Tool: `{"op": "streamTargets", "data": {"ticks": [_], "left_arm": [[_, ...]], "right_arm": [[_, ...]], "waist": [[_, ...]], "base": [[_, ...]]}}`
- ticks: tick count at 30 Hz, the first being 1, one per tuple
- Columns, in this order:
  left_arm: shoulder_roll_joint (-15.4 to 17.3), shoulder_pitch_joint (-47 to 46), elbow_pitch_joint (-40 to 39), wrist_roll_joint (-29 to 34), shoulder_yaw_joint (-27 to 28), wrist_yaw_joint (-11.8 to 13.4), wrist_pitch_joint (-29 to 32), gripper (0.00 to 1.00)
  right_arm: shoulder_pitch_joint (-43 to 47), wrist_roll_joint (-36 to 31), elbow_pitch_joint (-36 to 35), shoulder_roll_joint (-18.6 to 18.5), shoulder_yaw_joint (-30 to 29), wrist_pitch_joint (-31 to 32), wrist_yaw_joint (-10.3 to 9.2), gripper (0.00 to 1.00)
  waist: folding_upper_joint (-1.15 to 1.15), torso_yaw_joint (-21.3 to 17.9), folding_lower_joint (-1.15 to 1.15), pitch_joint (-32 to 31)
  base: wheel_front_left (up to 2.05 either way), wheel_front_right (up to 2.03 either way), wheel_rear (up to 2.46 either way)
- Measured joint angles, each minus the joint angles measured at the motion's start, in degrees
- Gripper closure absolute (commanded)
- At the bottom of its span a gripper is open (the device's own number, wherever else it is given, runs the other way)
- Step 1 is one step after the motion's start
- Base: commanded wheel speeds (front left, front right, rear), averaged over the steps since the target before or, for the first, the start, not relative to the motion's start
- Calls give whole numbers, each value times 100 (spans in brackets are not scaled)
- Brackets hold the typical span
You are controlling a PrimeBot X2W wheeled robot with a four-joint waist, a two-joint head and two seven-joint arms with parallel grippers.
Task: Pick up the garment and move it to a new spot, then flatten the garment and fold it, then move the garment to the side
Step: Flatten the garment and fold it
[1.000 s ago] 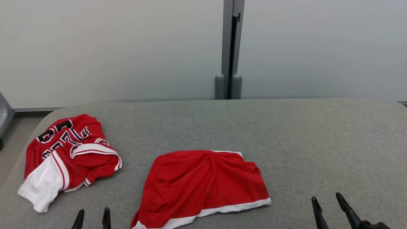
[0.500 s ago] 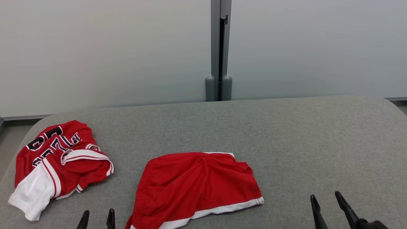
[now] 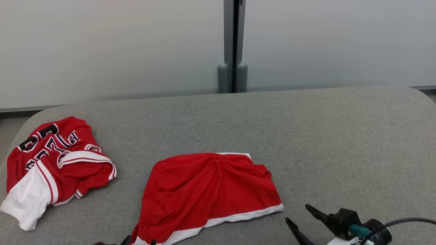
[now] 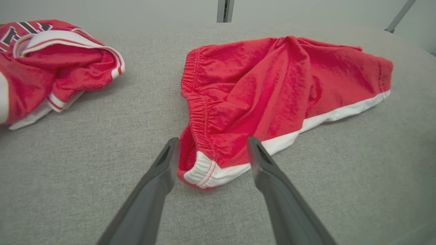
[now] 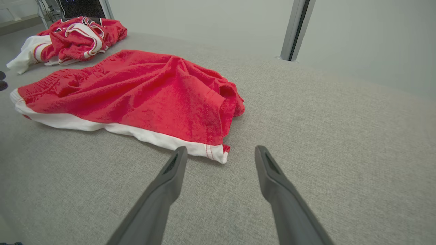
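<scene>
Shorts (image 3: 207, 190) lay rumpled, unfolded; my left gripper (image 4: 213, 141) and right gripper (image 5: 221, 149) stood spread wide, holding nothing. Pickup, flattening, folding all pending.

table (image 3: 340, 136): grey woven fabric top, rounded far corners
wall (image 3: 102, 51): pale matte panels, close behind the table
post (image 3: 232, 34): grey upright strip between the panels, two rounded caps (image 3: 223, 78) at its foot
light: soft, even

The table (image 3: 340, 136) is free for me on its right half; shorts (image 3: 207, 190) block the near edge, a jersey (image 3: 58, 163) the left edge.
</scene>
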Motion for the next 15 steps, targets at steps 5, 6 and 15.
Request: {"op": "streamTargets", "data": {"ticks": [5,6,15], "left_arm": [[3,166,-649,-261,-131,-1,846,0],[22,166,-744,-265,-132,0,927,0],[143,144,-961,-364,-149,23,1288,0]], "right_arm": [[-316,257,167,-178,465,402,0,0],[-386,263,200,-200,516,438,0,0],[-823,293,427,-208,682,430,0,0]], "waist": [[0,59,0,195],[0,72,0,242],[0,185,0,607]], "base": [[0,0,0],[0,0,0],[0,0,0]]}}
